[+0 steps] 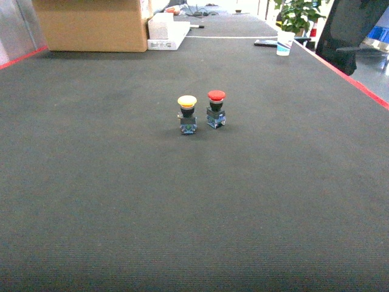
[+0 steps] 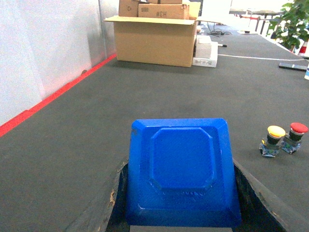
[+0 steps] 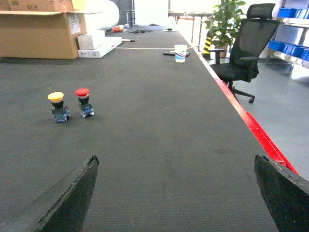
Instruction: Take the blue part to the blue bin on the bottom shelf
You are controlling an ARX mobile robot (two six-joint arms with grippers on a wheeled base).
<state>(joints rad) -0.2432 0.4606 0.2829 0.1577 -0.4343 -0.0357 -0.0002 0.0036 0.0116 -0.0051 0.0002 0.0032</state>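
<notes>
Left end effector point(image 2: 181, 212) gripping blue part point(image 2: 182, 169), seemingly long axis pointing away, right end effector point(image 3: 176, 193) spread wide, holding nothing

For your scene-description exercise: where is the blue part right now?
The blue part shows only in the left wrist view, held between the left hand's fingers, left of the yellow-capped push-button; the head view does not show it.

- The blue part point(image 2: 182, 174) is solid bright blue, plain-faced.
- The desk point(image 1: 91, 182) is dark grey with a fine ribbed weave and a red edge stripe point(image 3: 260, 130).
- One push-button point(image 1: 187, 101) has a yellow cap, the other push-button point(image 1: 216, 95) a red one; both have black necks and bluish bases.
- The cardboard box point(image 1: 91, 24) is plain brown.
- The paper cup point(image 3: 180, 52) is white with a blue band.
</notes>
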